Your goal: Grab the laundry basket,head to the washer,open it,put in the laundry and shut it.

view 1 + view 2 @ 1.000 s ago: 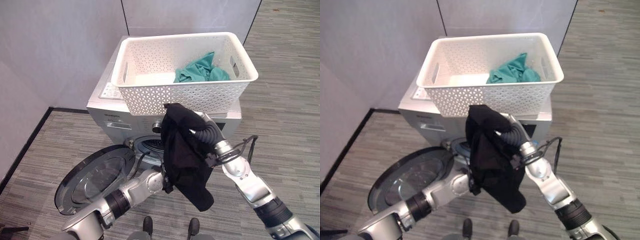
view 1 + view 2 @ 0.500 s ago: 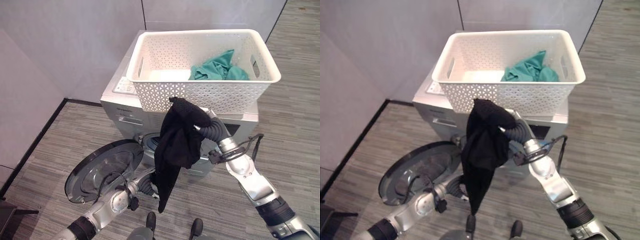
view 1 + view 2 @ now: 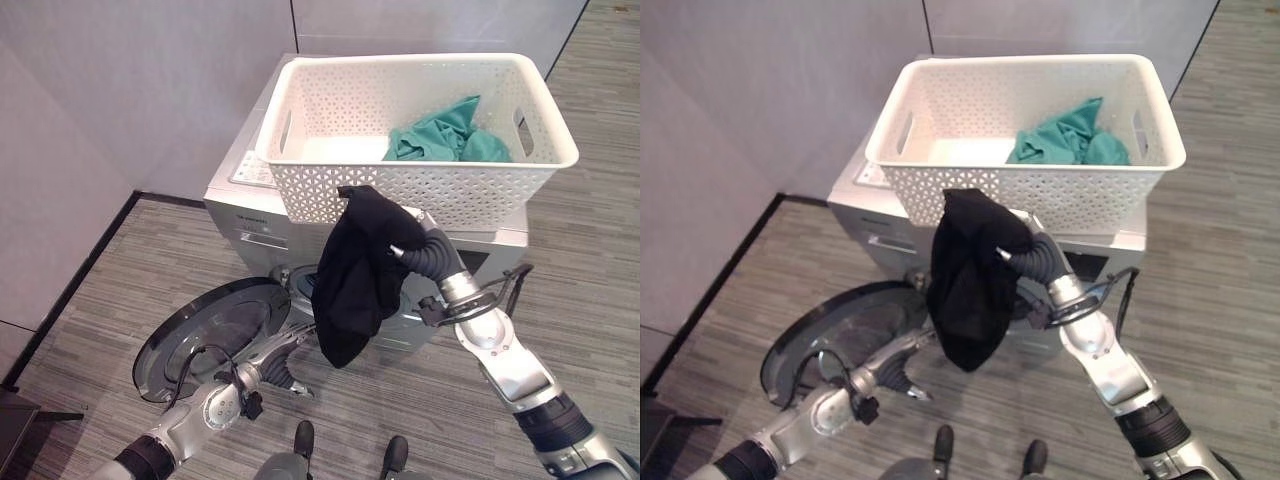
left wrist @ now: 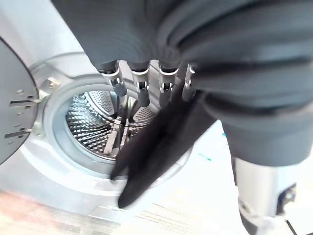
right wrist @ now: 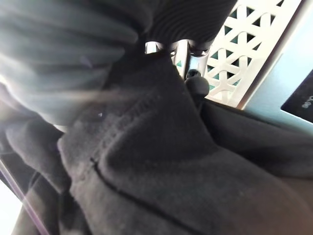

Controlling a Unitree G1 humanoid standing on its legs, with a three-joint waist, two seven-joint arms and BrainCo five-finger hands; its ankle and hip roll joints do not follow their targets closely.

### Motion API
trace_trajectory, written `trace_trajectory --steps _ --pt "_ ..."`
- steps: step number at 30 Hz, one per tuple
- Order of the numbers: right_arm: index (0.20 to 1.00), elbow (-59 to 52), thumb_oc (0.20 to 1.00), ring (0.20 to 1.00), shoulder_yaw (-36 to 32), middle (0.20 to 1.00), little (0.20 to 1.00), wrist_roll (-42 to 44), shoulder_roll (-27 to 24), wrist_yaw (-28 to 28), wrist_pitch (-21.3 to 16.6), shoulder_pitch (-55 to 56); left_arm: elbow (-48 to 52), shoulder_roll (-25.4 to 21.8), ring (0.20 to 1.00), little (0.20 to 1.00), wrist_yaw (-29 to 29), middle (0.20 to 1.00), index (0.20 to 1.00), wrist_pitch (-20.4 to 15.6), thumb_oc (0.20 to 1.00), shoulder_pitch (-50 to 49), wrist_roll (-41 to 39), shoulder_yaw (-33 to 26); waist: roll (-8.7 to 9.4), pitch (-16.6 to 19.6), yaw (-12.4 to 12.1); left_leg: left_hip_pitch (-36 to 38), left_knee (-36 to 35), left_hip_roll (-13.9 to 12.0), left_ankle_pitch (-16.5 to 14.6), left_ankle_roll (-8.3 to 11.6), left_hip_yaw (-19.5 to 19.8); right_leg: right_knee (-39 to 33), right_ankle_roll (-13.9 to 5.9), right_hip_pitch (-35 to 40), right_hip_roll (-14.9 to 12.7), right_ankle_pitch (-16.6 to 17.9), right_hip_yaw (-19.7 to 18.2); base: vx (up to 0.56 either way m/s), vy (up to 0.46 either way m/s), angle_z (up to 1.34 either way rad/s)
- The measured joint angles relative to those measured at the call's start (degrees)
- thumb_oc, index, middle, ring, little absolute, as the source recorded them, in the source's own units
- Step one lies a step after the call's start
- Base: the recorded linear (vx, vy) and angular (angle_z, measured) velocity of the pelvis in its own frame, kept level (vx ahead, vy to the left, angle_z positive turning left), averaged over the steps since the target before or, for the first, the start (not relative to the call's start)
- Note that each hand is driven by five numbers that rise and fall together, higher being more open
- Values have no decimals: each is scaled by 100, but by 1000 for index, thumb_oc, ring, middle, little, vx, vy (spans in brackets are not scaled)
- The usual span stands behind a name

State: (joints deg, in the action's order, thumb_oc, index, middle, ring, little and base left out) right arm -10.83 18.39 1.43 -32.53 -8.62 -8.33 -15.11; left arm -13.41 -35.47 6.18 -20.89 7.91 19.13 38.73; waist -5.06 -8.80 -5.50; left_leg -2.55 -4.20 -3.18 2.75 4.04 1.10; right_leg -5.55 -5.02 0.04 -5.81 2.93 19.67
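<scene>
Left eye view: the right hand (image 3: 405,232) holds with curled fingers a soft, light black garment (image 3: 355,275), hanging limp at 12 o'clock of the washer opening (image 4: 93,120); gripping its bunched top seems best.

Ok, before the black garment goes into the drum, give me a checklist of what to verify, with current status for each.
1. Washer door swung open: ok.
2. Drum opening free of obstruction: ok, bare drum shows behind the cloth's tip.
3. Black garment held by the right hand: ok; the cloth drapes over it, the exact grip is hidden.
4. Left hand under the garment's hanging end to guide it: not yet, the hand is left of the cloth, fingers straight at the opening.
5. Garment low enough for the drum: not ok, most hangs above the opening.
6. Basket steady on the washer, teal cloth inside: ok.
</scene>
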Motion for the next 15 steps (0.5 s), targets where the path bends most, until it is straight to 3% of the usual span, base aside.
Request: trace_trajectory --steps 10,15 --pt "200 -2 200 200 -30 200 200 -1 0 -91 -2 5 879 13 1000 1000 -21 1000 1000 -107 1000 258 -77 175 -2 0 59 -70 3 -3 4 6 -21 2 7 -81 2 6 -12 -1 0 0" --pt "200 -2 200 200 -49 200 200 -6 1 -134 4 7 746 567 1000 1000 -215 1000 1000 81 1000 63 -413 248 -2 0 105 -75 4 -4 4 6 -28 2 8 -89 3 7 -16 0 0 0"
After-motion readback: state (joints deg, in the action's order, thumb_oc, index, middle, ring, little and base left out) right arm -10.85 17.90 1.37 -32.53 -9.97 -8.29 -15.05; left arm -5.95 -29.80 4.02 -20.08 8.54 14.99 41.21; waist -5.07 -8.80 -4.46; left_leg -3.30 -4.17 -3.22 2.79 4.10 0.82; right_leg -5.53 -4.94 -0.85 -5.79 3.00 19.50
